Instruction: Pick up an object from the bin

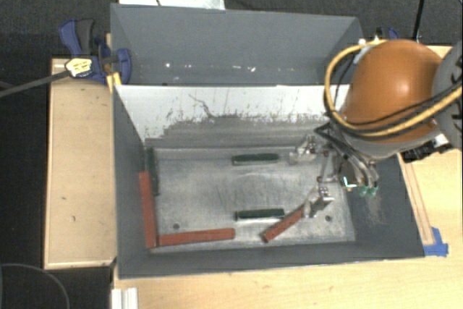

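My pincer (317, 205) sits at the upper end of the tilted red-brown bar (281, 227), front right of the bin (217, 119).
Three red-brown bars (195, 235) and two clear dark green bars (255, 158). The tilted one's long axis runs front-left to back-right. Spread or pressed, I cannot tell.

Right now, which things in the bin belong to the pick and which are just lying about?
Job in hand:
gripper, over the front right of the bin
tilted red-brown stick, upper end beneath the gripper

Lying about:
near green stick, left of the tilted one
far green stick, toward the back
front red-brown stick, along the front wall
left red-brown stick, along the left wall
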Tool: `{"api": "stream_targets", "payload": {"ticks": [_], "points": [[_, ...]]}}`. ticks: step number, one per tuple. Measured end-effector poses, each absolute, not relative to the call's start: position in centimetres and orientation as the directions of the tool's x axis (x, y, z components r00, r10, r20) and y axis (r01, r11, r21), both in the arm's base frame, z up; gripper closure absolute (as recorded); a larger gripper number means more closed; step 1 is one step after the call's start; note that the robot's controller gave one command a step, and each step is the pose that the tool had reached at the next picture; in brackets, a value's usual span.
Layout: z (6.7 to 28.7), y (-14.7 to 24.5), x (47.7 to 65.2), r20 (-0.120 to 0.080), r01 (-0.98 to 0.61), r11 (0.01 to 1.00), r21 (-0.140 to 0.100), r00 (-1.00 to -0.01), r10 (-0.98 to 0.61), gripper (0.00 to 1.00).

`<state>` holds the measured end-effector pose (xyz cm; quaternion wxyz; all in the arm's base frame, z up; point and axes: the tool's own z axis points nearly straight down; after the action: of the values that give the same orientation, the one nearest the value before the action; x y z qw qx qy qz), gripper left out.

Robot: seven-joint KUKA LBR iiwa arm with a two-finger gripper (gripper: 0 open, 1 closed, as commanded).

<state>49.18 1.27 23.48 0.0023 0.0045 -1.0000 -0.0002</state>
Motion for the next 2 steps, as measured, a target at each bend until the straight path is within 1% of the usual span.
{"api": "stream_targets", "payload": {"ticks": [1,2], "points": [[23.8,1.3,49.3,-0.003,-0.009,1.000,0.001,-1.000,-0.009,0.00],[18.7,0.9,49.3,-0.010,-0.054,0.999,0.000,-0.999,-0.054,0.00]]}}
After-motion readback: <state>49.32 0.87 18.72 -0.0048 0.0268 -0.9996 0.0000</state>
